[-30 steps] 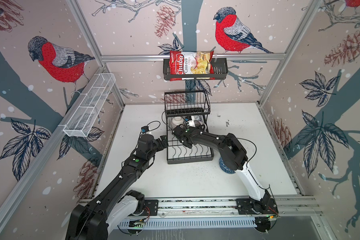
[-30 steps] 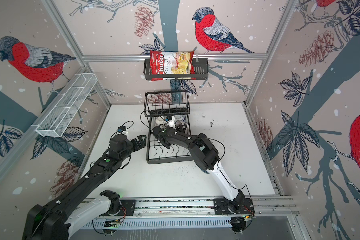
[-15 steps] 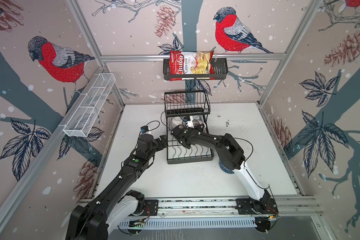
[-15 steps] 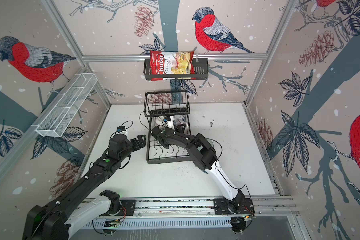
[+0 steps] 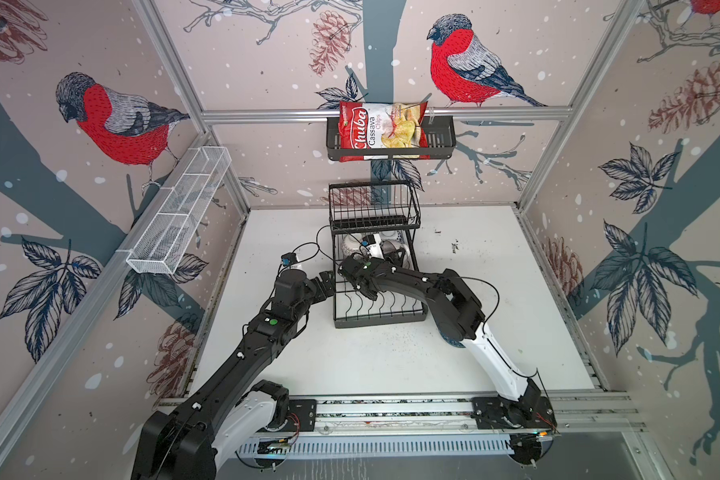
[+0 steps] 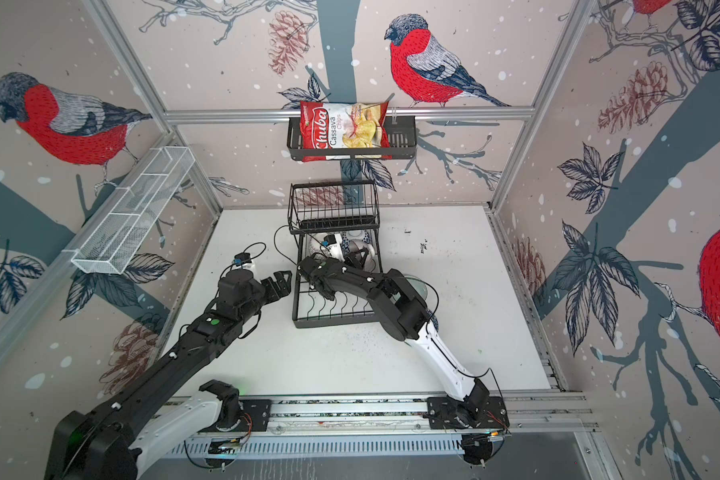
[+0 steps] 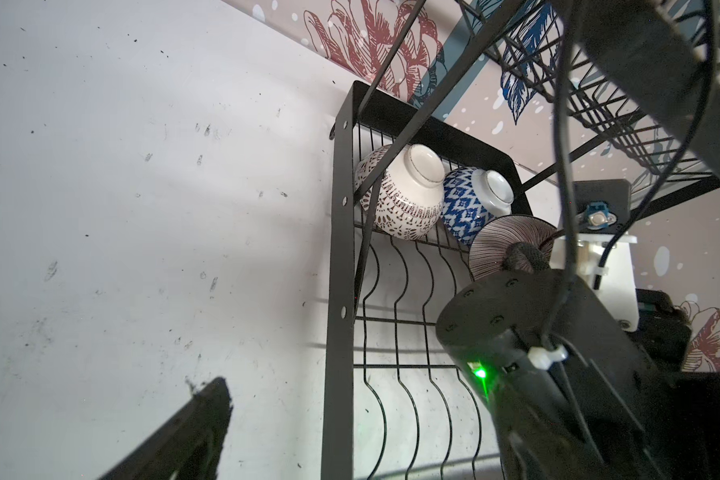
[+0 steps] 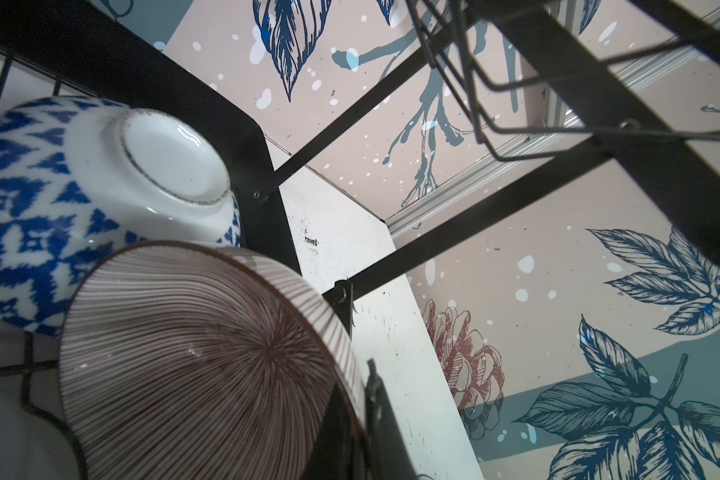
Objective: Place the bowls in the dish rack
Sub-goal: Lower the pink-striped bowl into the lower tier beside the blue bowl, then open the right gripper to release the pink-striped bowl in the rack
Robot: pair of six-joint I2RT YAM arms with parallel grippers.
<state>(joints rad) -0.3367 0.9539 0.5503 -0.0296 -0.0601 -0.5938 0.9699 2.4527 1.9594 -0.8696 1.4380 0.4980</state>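
right pincer (image 8: 362, 411) pinches striped bowl (image 8: 192, 353) by its rim, tilted on edge in rack (image 5: 379, 322); left pincer (image 6: 282, 284) spread beside rack.

Striped bowl (image 7: 495, 245) hid one finger of right gripper (image 7: 524, 258); upper tier (image 5: 373, 208) partly masked bowls (image 5: 352, 245) in dish rack (image 5: 379, 322); right arm (image 5: 454, 299) covered dark-blue item (image 5: 454, 343) at rack's 4 o'clock.

Right wrist camera: a mauve-striped bowl (image 8: 192, 357) fills the foreground, tilted on edge, its rim pinched by the dark finger of the right end effector (image 8: 370, 399). Just behind it, a blue-patterned bowl (image 8: 38, 199) lies tipped, white foot showing, in the corner of the black dish rack (image 8: 267, 174). The rack's upper tier (image 8: 641, 124) crosses overhead. White desk (image 8: 350, 257) and a leaf-printed wall (image 8: 558, 291) lie beyond.
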